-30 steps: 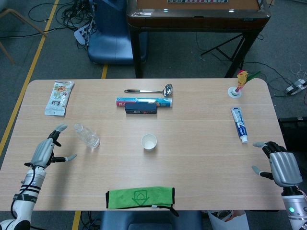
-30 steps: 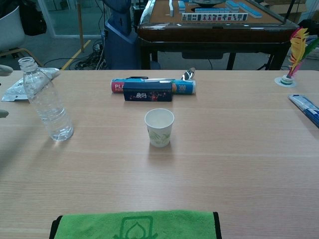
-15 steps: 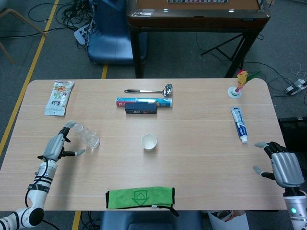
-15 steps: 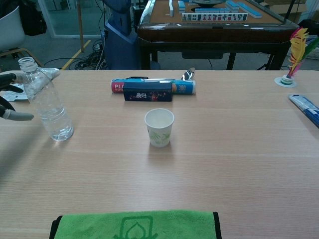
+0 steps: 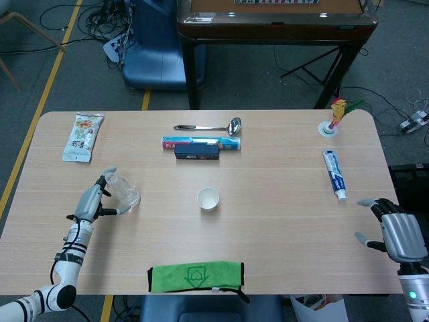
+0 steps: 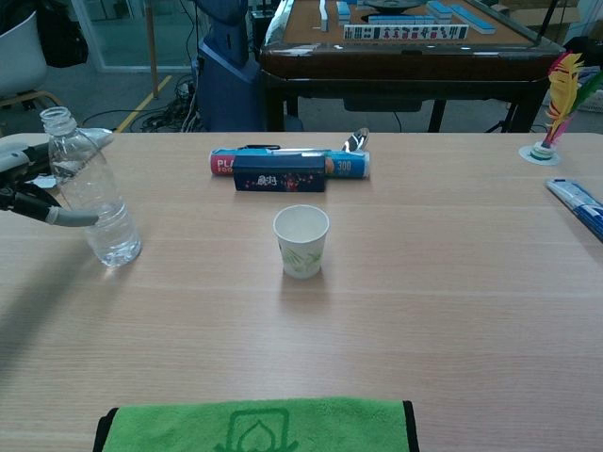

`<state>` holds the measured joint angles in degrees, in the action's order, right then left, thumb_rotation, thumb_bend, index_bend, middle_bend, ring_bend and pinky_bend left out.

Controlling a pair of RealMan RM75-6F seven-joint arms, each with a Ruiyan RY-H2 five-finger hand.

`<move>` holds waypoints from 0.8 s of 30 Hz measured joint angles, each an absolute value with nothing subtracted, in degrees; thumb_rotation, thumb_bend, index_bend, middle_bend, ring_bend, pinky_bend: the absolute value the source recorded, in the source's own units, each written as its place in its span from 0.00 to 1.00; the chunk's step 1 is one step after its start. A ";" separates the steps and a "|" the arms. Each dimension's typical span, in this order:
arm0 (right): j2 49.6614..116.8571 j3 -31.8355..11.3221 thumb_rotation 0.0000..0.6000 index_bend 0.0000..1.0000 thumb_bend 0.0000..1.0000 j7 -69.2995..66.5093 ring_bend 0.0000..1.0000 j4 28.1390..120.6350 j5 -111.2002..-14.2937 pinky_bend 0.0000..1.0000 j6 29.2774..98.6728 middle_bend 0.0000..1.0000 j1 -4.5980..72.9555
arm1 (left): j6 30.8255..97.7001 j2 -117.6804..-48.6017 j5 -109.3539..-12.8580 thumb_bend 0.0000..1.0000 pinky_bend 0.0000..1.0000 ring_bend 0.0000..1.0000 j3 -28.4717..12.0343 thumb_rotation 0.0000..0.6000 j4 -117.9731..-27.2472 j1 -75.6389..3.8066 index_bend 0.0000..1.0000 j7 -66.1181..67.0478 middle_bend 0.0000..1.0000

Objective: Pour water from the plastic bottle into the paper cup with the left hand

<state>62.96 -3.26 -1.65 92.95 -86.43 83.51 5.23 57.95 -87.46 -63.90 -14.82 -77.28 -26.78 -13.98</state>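
Starting nearest the robot, a green cloth lies at the worktop's front edge, straight in front of the paper cup, which stands upright and open. Well to the cup's right, the right hand hovers near the worktop's corner, holding nothing, its fingers spread apart. To the cup's left stands the plastic bottle, uncapped and upright, with the left hand right against it: one finger reaches across the bottle's front in the chest view, another shows behind its neck. The step in hand looks like the grasp; whether the fingers already press the bottle I cannot tell. Next it seems to call for a firm closure, a lift, and a carry over to the cup. Most of the left hand is cut off in the chest view. Beyond the cup lie a dark box and a ladle.
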 measured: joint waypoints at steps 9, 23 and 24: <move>62.71 -3.34 1.00 0.32 0.05 -2.25 0.27 92.86 -86.31 0.41 83.79 0.35 5.02 | 56.38 -90.92 -61.42 0.01 0.35 0.12 -15.87 1.00 -73.00 -28.16 0.06 -14.13 0.06; 62.69 -3.48 1.00 0.32 0.05 -2.57 0.27 92.60 -85.91 0.41 83.57 0.35 5.01 | 53.89 -93.70 -59.06 0.01 0.35 0.16 -17.22 1.00 -69.17 -29.48 0.14 -15.16 0.13; 62.68 -3.48 1.00 0.32 0.05 -2.60 0.27 92.60 -85.90 0.41 83.58 0.35 5.01 | 53.82 -93.90 -59.05 0.01 0.35 0.16 -17.29 1.00 -68.95 -29.52 0.15 -15.37 0.14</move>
